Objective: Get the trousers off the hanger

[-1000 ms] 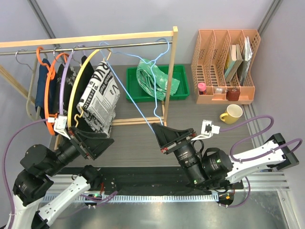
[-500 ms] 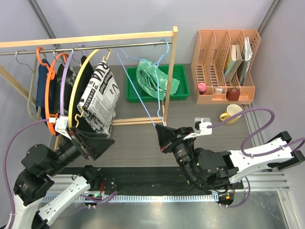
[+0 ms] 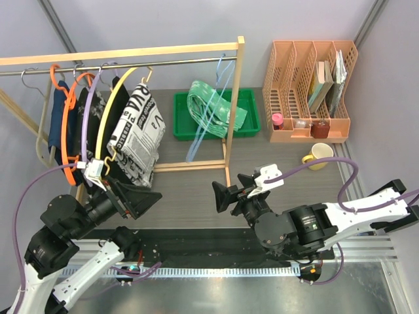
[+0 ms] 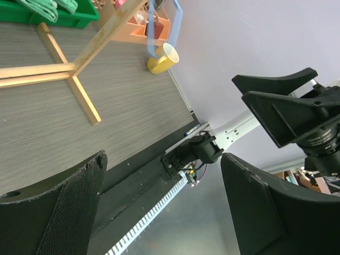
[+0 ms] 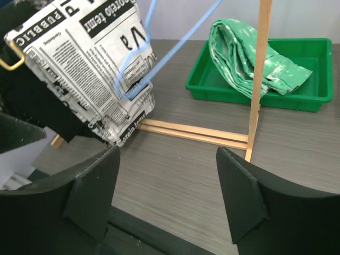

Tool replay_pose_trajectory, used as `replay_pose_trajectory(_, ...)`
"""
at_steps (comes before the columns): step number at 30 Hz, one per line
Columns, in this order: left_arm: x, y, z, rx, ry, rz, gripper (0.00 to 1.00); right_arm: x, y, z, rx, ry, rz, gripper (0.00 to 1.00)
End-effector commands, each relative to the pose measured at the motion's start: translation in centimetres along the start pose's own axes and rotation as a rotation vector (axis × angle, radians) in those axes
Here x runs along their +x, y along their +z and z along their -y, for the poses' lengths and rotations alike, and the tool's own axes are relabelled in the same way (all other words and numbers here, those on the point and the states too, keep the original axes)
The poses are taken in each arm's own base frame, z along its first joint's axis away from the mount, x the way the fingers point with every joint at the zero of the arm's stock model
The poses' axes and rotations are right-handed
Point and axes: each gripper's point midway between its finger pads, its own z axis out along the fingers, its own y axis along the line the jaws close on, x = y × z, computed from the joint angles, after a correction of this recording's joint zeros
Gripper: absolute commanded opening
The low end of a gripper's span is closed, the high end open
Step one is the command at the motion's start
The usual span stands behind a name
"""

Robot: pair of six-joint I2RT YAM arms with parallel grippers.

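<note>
Both arms are folded low at the near edge. The left gripper (image 3: 139, 198) is raised and pointed to the right, jaws spread wide, nothing held. The right gripper (image 3: 222, 196) is pointed leftward, jaws likewise parted and empty.

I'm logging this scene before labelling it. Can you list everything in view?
Rack: 1, wood with metal rail, back left.
Light blue hanger: 1, on rail near right post, bare.
Trousers: 1, mottled green, lying in tray.
Tray: 1, green, back centre.
Newspaper-print garment: 1, black-and-white, hanging at left.
Yellow hanger: 1, beside that garment.
Orange hanger: at least 1, far left.
File organiser: 1, orange, back right, holding books.
Mug: 1, yellow, in front of organiser.
Left gripper: black, open.
Right gripper: black, open.
</note>
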Motion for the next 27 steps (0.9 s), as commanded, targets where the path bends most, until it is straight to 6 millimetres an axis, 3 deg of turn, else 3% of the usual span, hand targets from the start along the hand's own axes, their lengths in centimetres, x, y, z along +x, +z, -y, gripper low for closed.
replay_pose_trajectory(1,0.8,-0.1,0.1,0.023,-0.005,-0.03,0.88,-0.7,-0.9,0.4,-0.103,0.003,-0.068,0.82)
replay_pose_trajectory(6,1.8,0.3,-0.3,0.028,-0.012,-0.063,0.88,3.8,-2.4,0.5,-0.241,-0.077,-0.206,0.98)
replay_pose_trajectory(9,3.1,0.6,-0.6,0.062,-0.032,-0.093,0.88,6.7,-2.9,0.9,-0.283,-0.099,-0.255,1.0)
replay_pose_trajectory(11,4.8,1.0,-1.1,0.096,-0.063,-0.128,0.89,7.2,-3.0,1.4,-0.288,-0.026,-0.243,1.0)
replay_pose_trajectory(12,4.9,1.1,-0.7,0.14,-0.067,-0.115,0.89,9.3,-2.8,2.4,-0.271,-0.041,-0.246,1.0)
replay_pose_trajectory(13,6.2,1.9,-1.8,0.134,-0.09,-0.142,0.89,9.2,-2.6,3.4,-0.247,0.015,-0.215,1.0)
replay_pose_trajectory(15,6.5,1.5,-0.8,0.237,-0.108,-0.115,0.9,11.7,-2.2,4.7,-0.214,0.069,-0.181,0.99)
replay_pose_trajectory(17,8.0,2.1,-1.9,0.264,-0.131,-0.121,0.91,13.6,-1.8,6.2,-0.193,0.16,-0.126,1.0)
replay_pose_trajectory(18,7.9,1.5,-1.5,0.314,-0.144,-0.085,0.91,14.2,-1.7,6.6,-0.189,0.205,-0.106,1.0)
replay_pose_trajectory(19,8.4,2.1,-2.0,0.319,-0.148,-0.095,0.91,14.9,-1.6,7.0,-0.193,0.233,-0.089,1.0)
replay_pose_trajectory(20,8.7,2.5,-2.1,0.315,-0.153,-0.116,0.92,13.8,-1.5,6.7,-0.214,0.351,-0.04,1.0)
replay_pose_trajectory(21,9.2,2.7,-2.2,0.32,-0.162,-0.145,0.93,16.9,-1.5,8.1,-0.214,0.321,-0.039,1.0)
replay_pose_trajectory(26,9.8,3.8,-2.6,0.399,-0.148,-0.103,0.97,19.4,-1.3,11.4,-0.189,0.442,0.03,1.0)
replay_pose_trajectory(27,10.1,4.2,-2.6,0.424,-0.16,-0.112,0.97,20.2,-1.1,12.1,-0.163,0.4,0.032,1.0)
